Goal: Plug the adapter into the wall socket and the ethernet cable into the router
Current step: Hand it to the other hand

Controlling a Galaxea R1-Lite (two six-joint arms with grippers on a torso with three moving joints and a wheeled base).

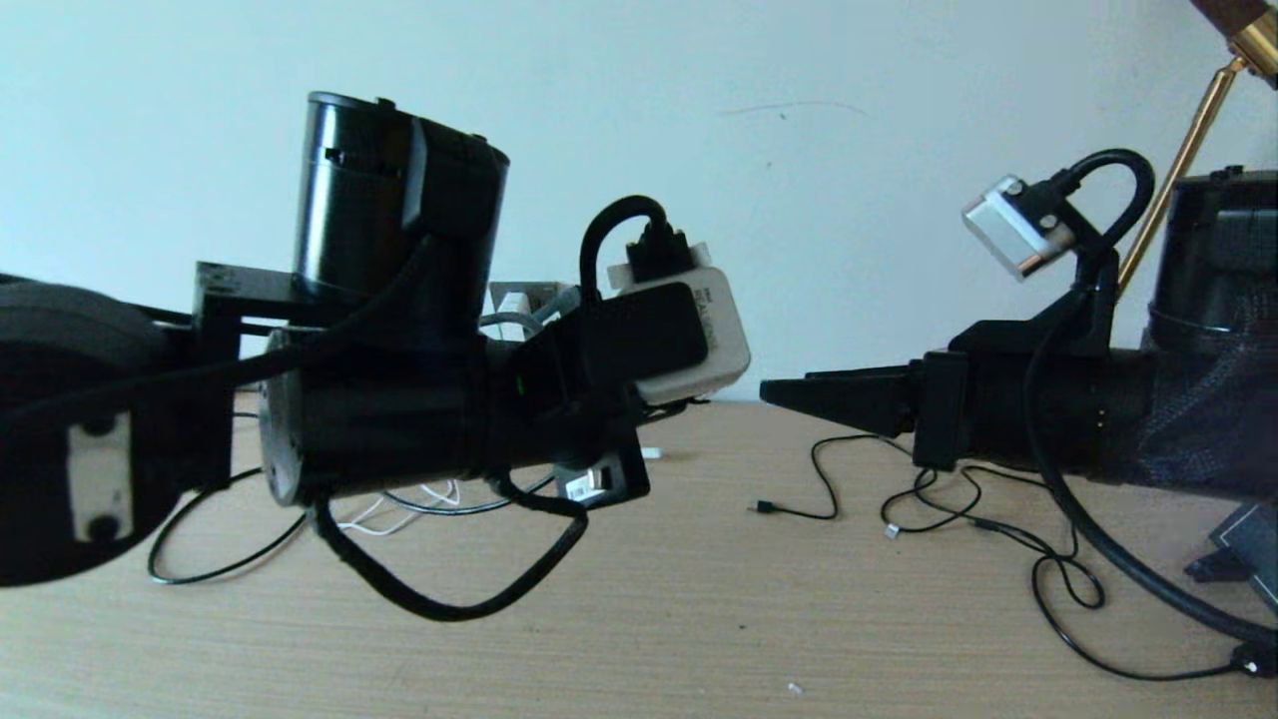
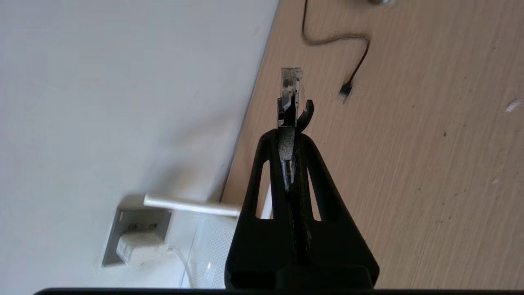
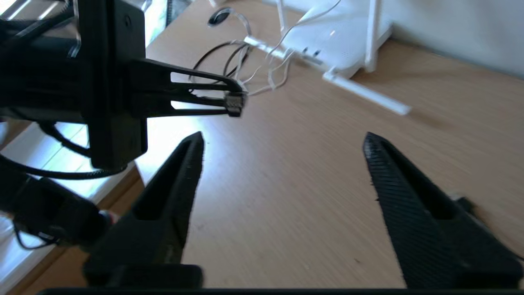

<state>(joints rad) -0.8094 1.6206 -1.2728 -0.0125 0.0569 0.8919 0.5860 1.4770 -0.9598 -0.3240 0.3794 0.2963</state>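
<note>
My left gripper (image 2: 288, 132) is shut on the ethernet cable's clear-tipped plug (image 2: 290, 92) and holds it above the wooden table. In the right wrist view this plug (image 3: 235, 103) sticks out of the left gripper (image 3: 229, 98), short of the router (image 3: 339, 37). The black cable (image 1: 449, 599) loops under the left arm. The router is white, with stick antennas (image 3: 366, 92), and lies by the wall. On the wall, the grey socket (image 2: 123, 223) has the white adapter (image 2: 137, 248) sitting in it. My right gripper (image 3: 282, 145) hangs open and empty to the right.
Thin black cables (image 1: 998, 529) with small plugs (image 2: 346, 88) lie across the table's right half. Thin white cords (image 3: 270, 73) tangle beside the router. A brass lamp stem (image 1: 1188, 150) rises at the far right. A cable hole (image 3: 219, 16) is in the tabletop.
</note>
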